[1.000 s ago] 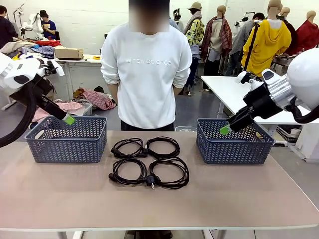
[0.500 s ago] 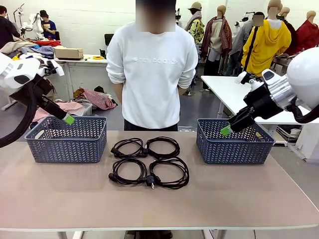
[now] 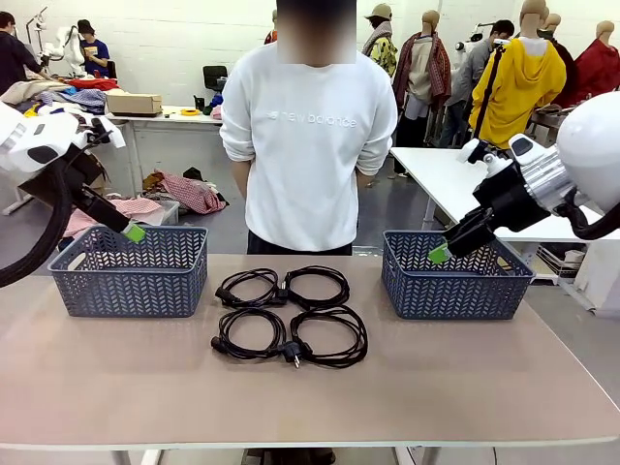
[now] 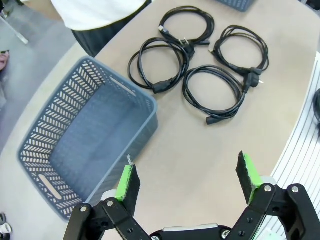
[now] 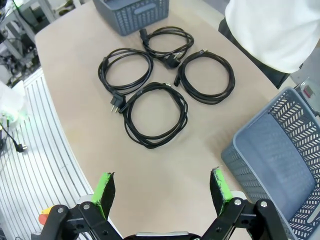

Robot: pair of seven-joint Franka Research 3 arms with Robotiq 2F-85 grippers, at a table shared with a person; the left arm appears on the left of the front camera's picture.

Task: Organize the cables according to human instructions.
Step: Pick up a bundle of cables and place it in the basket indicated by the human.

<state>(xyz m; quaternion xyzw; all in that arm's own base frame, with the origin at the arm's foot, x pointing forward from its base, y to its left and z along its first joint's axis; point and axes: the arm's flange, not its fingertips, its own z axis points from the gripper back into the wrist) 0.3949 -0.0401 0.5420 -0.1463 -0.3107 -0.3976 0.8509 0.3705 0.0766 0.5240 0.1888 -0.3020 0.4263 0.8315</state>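
Observation:
Four black cables (image 3: 287, 347) lie coiled in round loops at the middle of the table, two by two, and also show in the wrist views as cables (image 4: 184, 46) and cables (image 5: 170, 60). My left gripper (image 3: 134, 232) hangs above the left blue basket (image 3: 131, 286). In its wrist view the left gripper (image 4: 188, 177) stands open with nothing between its green pads. My right gripper (image 3: 439, 254) hovers over the right blue basket (image 3: 455, 291). The right gripper (image 5: 162, 190) is likewise open and empty. Both are well apart from the cables.
A person in a white sweatshirt (image 3: 308, 145) stands at the far edge of the table, arms behind the back. Neither the left basket (image 4: 55, 120) nor the right basket (image 5: 250, 125) has anything in it. Bare tabletop (image 3: 310, 397) lies in front of the cables.
The person has shifted a little to the right behind the table. Both arms and the cables stay where they were.

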